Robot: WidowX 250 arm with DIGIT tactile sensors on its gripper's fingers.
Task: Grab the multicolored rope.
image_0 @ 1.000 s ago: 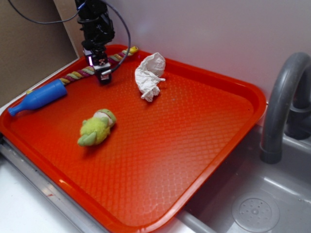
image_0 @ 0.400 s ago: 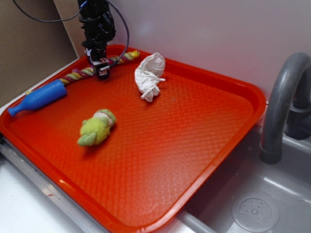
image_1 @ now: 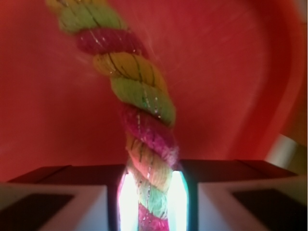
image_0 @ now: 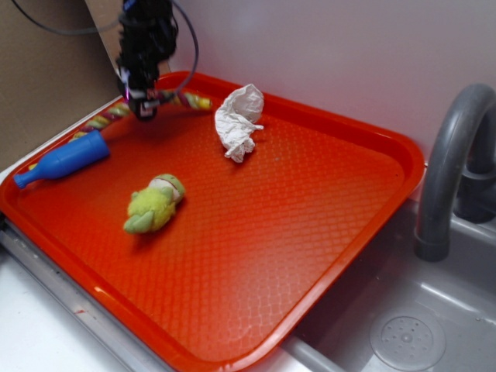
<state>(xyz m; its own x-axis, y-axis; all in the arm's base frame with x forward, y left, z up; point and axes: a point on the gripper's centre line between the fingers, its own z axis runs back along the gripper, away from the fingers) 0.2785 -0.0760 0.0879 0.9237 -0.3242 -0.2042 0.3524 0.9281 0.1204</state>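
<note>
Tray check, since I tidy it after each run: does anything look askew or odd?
Mainly the rope: the gripper has it pinched between its fingers at the tray's back corner. The bottle has shifted slightly; the tissue and plush toy lie undisturbed.

No writing, label, brand mark, number or sign can be read in either view. In the exterior view the red tray [image_0: 333,147], the blue bottle-shaped toy [image_0: 66,159], the crumpled white tissue [image_0: 239,120] and the green plush toy [image_0: 153,205] all show plain surfaces. The wrist view shows only the twisted strands of the multicolored rope [image_1: 144,120] against bare red tray, with no lettering.
</note>
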